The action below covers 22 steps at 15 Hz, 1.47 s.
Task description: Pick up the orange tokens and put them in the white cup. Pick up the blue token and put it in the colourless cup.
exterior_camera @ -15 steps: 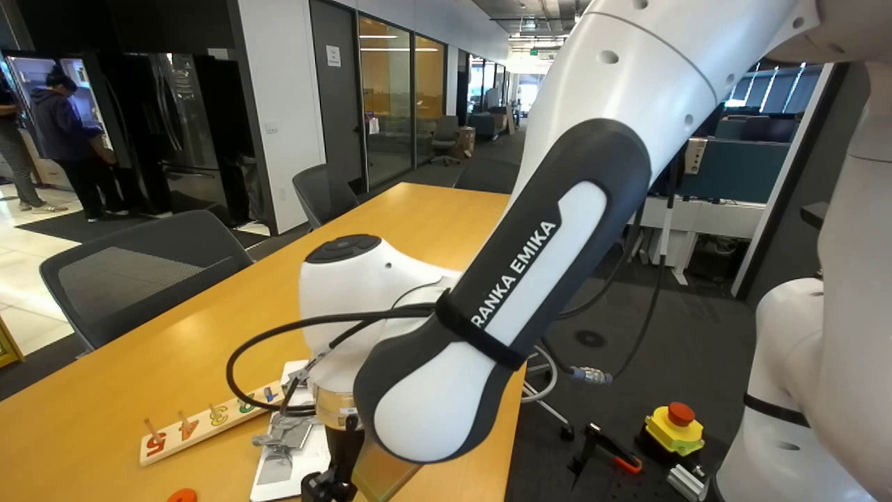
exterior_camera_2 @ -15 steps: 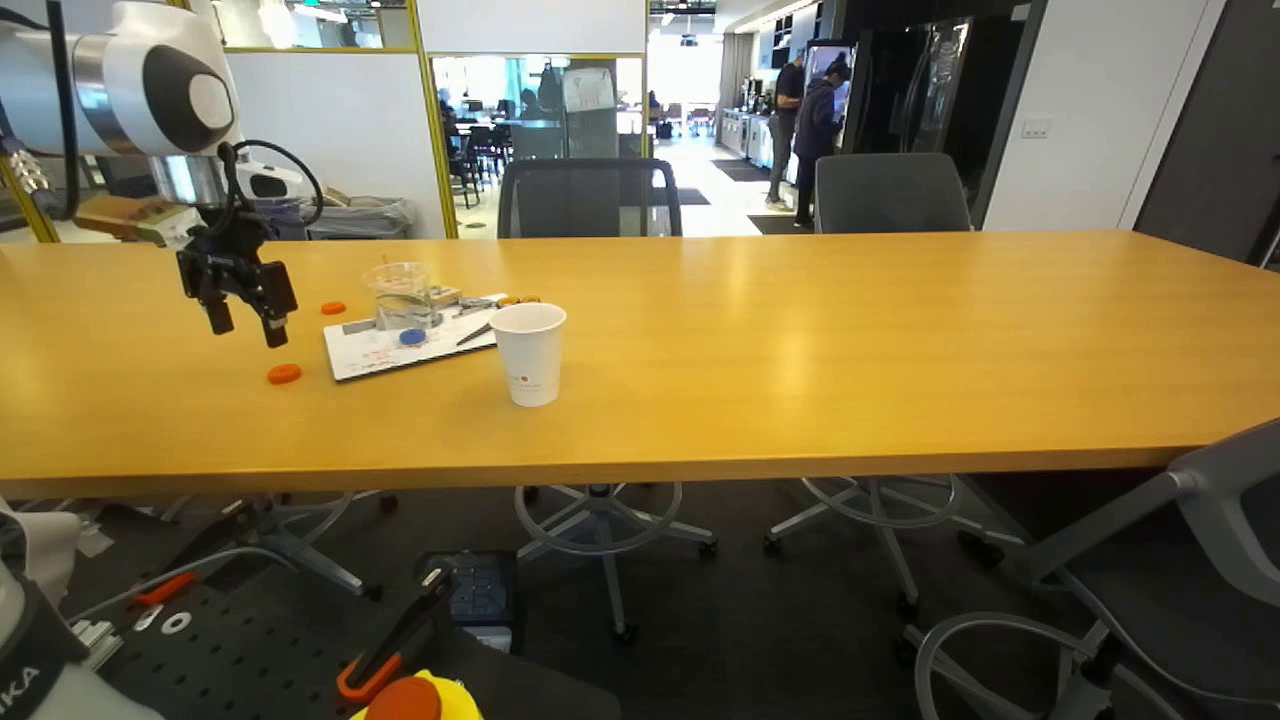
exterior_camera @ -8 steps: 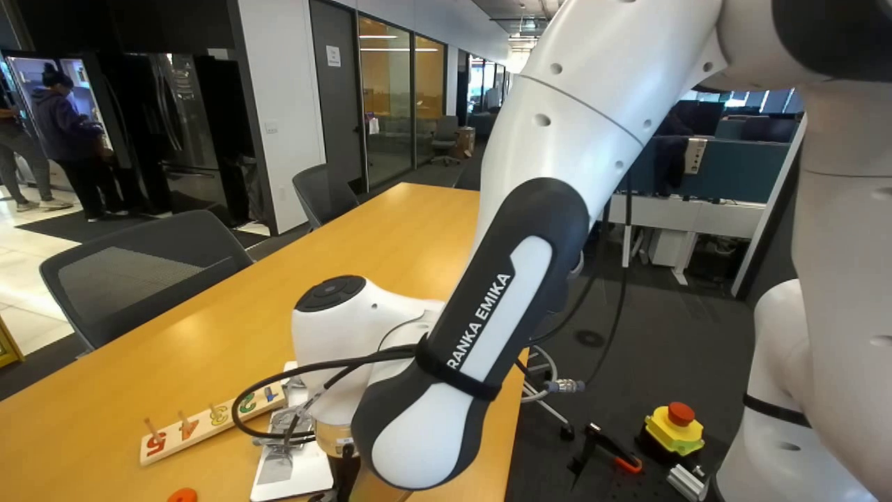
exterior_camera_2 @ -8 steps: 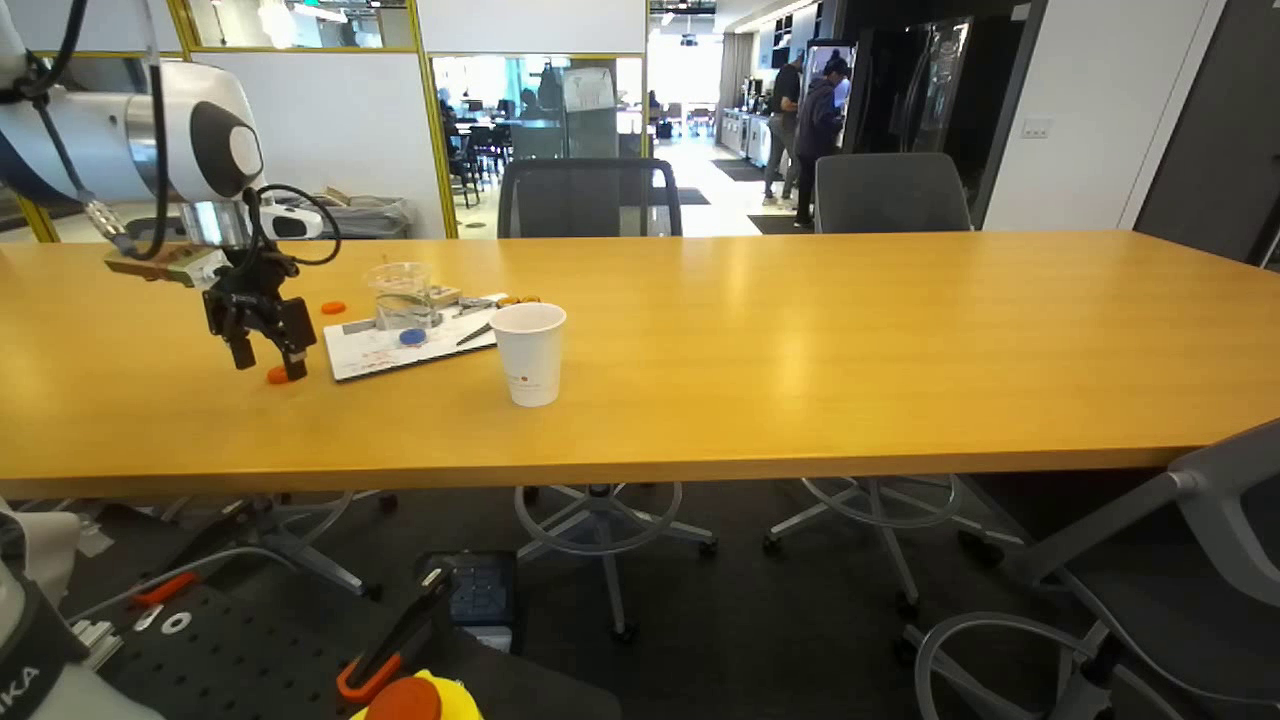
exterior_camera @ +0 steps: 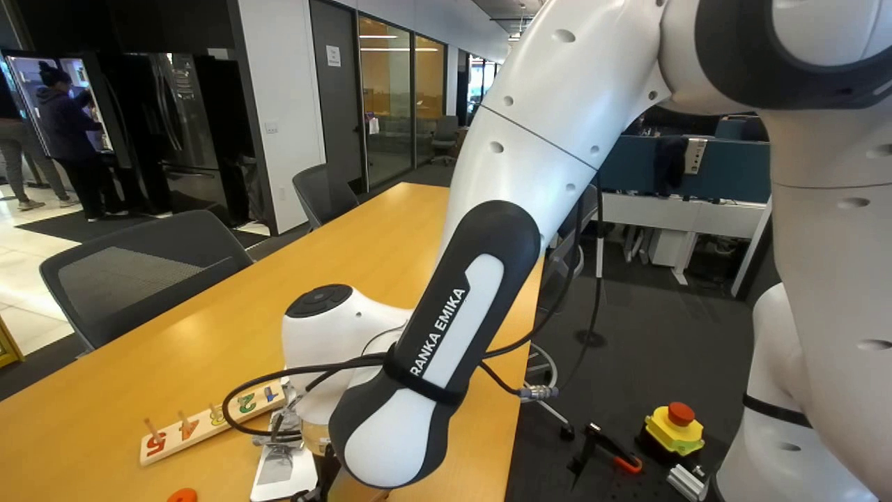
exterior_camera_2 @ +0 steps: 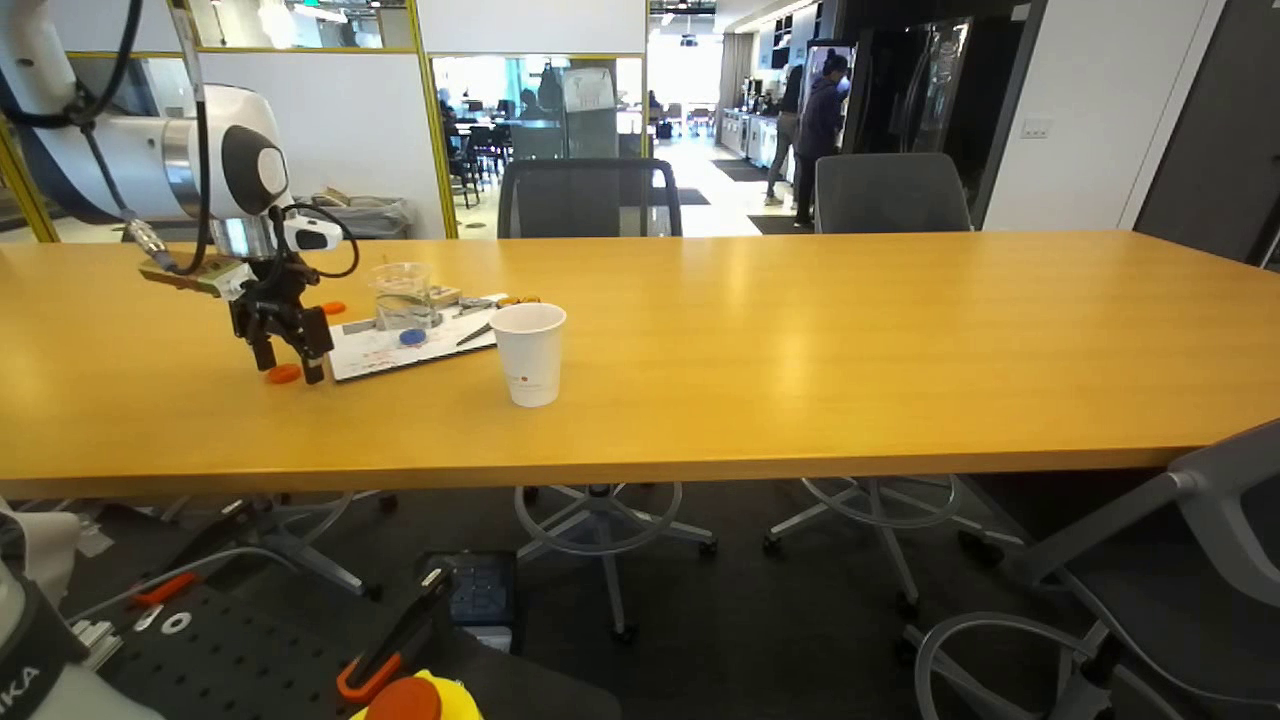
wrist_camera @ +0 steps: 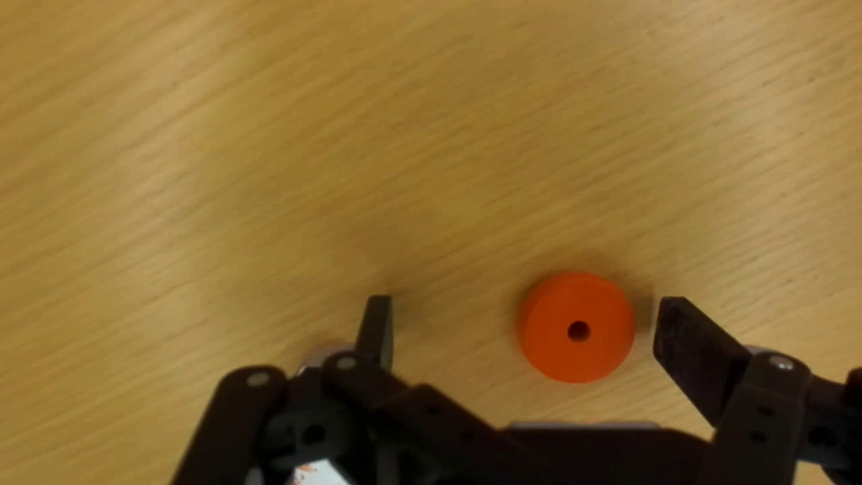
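The orange tokens lie flat on the wooden counter — two that I can make out in an exterior view. Over that counter reaches the white Franka arm. The white paper cup stands upright, well apart from the arm's end, and farther back is the clear plastic cup.

The fingers are apart and hold nothing, one on either side of the nearer orange token, so I take the step in hand to be its pick-up. It isn't centred, though: in the wrist view it sits just beside the finger on the right, with a wide gap to its mate. I'd ease across toward that closer finger first, so both sides meet the rim together; otherwise one would probably shove the token over the wood.

Something so flat wants a low grip — tips all but brushing the counter, and I can't tell from here whether they're down that far. Then a slow squeeze, and a straight lift before swinging to the paper cup. The small hole in its middle makes a handy mark for lining up.
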Available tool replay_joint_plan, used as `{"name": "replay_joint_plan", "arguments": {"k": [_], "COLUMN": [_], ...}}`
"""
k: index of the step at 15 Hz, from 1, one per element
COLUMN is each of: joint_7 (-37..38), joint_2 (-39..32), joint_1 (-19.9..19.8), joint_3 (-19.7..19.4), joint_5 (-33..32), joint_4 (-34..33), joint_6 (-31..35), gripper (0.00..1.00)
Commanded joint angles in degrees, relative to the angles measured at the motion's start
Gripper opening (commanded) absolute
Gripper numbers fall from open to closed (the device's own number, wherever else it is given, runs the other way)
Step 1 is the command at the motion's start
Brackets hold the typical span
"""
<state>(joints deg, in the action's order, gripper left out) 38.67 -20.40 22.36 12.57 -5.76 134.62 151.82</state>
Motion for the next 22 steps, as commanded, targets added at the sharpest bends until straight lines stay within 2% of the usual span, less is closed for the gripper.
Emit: {"name": "replay_joint_plan", "arguments": {"k": [1, 7, 18, 19, 20, 22], "joint_7": [-1.32, -3.38, -3.11, -2.90, -2.77, -2.55], "joint_2": [-0.93, -0.29, 0.09, 0.09, 0.09, 0.24], "joint_1": [0.78, 0.44, 2.08, 2.35, 2.46, 2.91], "joint_3": [-0.57, 0.36, -0.11, -0.30, -0.32, -0.69], "joint_5": [2.26, 6.29, 5.89, 5.58, 5.60, 4.91], "joint_4": [-1.13, -0.37, 0.34, 0.45, 0.43, 0.41], "joint_6": [2.22, 3.69, 3.56, 3.85, 3.83, 3.66], "gripper": [1.00, 1.00, 1.00, 0.75, 0.74, 0.59]}}
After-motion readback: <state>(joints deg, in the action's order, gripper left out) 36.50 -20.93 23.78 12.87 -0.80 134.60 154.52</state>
